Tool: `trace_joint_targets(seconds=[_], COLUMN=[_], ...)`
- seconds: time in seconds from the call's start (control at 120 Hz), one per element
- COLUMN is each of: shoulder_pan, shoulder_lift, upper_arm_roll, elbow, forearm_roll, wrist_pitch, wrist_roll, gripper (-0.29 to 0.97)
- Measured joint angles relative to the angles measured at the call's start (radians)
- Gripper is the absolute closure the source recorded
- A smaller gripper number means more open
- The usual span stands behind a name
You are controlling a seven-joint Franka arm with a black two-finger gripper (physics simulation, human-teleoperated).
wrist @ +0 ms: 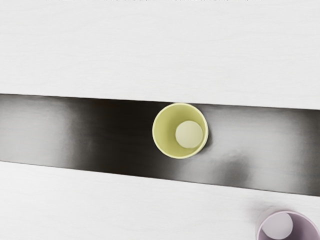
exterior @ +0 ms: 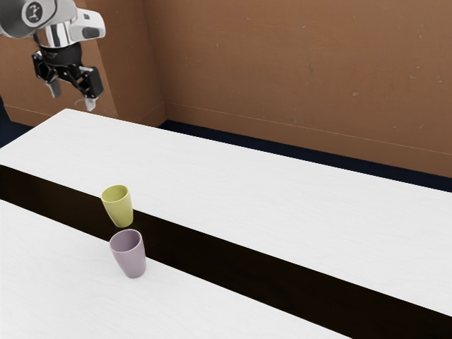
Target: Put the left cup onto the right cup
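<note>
1. You'll find the hand (exterior: 70, 97) high up at the exterior view's upper left, over the worktop's far corner on that side. It is well clear of the surface and well apart from both cups.
2. Hand state: the two black fingers (exterior: 90, 104) stand spread wide, pointing down. Nothing sits between them and they grip nothing.
3. The worktop (exterior: 296, 205) is white, with a dark band (exterior: 233, 265) running its length. The band divides a broad far strip from a near strip at the near edge.
4. The yellow cup (exterior: 117, 205) stands upright on the dark band, mouth up, toward the end at the exterior view's left. It is free of the hand.
5. The purple cup (exterior: 128, 253) stands upright on the white near strip, just beside the band's near border. It lies nearer the near edge than the yellow one.
6. The cups are close neighbours. In the exterior view the purple rim sits just under the yellow base.
7. In the wrist view you look straight down into the yellow cup (wrist: 179, 131), with its pale inner floor showing.
8. There, bare worktop (wrist: 150, 50) and dark band (wrist: 75, 135) separate it from the purple cup (wrist: 288, 227), so they do not touch.
9. A brown wall (exterior: 304, 63) rises behind the far edge.
</note>
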Motion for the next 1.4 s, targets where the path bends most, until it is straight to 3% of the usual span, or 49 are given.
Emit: trace_joint_targets(seconds=[0.533,0.708,0.975,1.15,1.4], shoulder_pan=[0.039,0.074,0.110,0.096,0.095], shoulder_lift=[0.040,0.081,0.176,0.236,0.299], upper_arm_roll=[-0.002,-0.002,0.000,-0.001,0.000], elbow=[-0.027,-0.059,-0.066,-0.066,-0.088], forearm_roll=[-0.025,-0.073,-0.089,-0.093,-0.151], wrist_pitch=[0.019,0.021,0.041,0.074,0.125], wrist_roll=[0.006,0.007,0.003,0.001,-0.001], gripper=[0.00,0.00,0.00,0.00,0.00])
